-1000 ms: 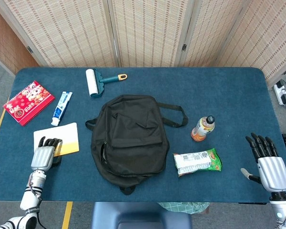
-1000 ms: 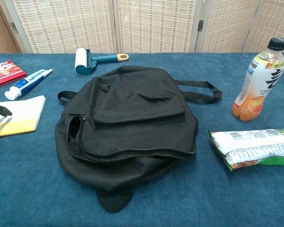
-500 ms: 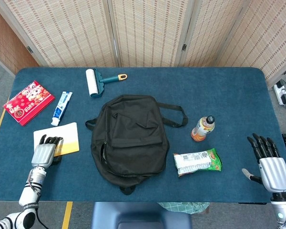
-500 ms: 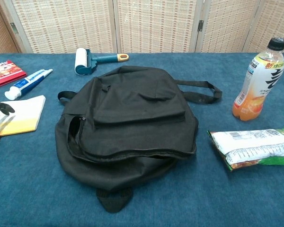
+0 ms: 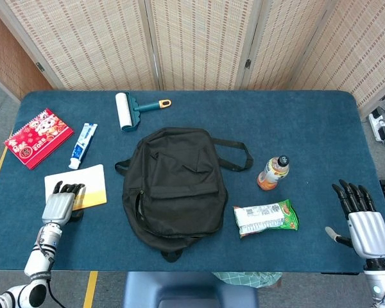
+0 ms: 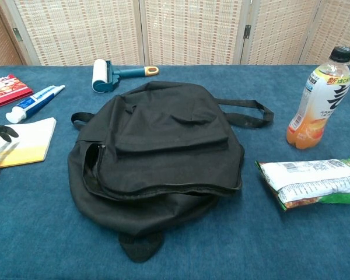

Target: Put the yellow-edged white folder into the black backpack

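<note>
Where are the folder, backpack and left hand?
folder (image 5: pixel 88 181): head view, bare white top near its right edge.
backpack (image 5: pixel 179 173): head view, front pocket panel.
left hand (image 5: pixel 59 206): head view, silver back of the hand.

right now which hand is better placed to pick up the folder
Left. The left hand already lies on the folder, left of the backpack; the right hand is open at the table's far right edge.

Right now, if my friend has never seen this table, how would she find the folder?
Start at the big black fabric backpack in the middle of the blue table. Look to its left edge for the flat white folder, with the left robot hand resting on it. Unlike the red booklet and toothpaste tube behind it, it has a yellow edge.
</note>
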Action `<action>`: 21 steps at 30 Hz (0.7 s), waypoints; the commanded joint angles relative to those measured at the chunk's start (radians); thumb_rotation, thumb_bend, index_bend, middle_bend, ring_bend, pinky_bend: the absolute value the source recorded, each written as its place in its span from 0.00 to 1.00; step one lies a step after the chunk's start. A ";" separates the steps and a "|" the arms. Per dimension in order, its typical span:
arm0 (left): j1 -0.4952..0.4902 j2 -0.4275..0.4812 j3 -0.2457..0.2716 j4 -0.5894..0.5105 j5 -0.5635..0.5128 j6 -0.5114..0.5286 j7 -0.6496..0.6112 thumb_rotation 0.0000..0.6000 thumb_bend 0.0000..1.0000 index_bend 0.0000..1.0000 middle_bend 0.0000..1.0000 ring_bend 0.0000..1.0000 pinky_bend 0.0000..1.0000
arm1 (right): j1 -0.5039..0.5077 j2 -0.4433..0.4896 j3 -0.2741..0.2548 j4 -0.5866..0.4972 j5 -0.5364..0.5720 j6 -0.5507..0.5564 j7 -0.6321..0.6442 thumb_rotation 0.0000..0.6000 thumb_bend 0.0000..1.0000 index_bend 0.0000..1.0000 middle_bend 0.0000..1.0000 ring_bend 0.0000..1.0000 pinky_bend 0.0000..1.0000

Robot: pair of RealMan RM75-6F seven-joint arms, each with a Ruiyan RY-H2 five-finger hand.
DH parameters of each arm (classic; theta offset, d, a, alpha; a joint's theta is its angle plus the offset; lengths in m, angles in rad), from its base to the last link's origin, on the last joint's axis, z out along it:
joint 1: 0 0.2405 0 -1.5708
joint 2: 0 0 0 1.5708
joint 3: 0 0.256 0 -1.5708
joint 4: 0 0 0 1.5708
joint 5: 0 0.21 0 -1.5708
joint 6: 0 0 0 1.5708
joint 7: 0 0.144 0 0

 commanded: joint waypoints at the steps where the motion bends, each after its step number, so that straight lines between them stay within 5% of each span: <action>1: -0.004 -0.004 0.003 0.006 -0.007 -0.009 0.001 1.00 0.30 0.19 0.23 0.18 0.06 | 0.000 0.000 0.000 0.000 0.000 0.000 0.001 1.00 0.04 0.00 0.06 0.02 0.00; 21: -0.028 -0.061 0.007 0.106 -0.026 -0.033 -0.020 1.00 0.30 0.23 0.22 0.18 0.06 | -0.008 -0.002 -0.002 0.007 -0.001 0.010 0.005 1.00 0.04 0.00 0.06 0.03 0.00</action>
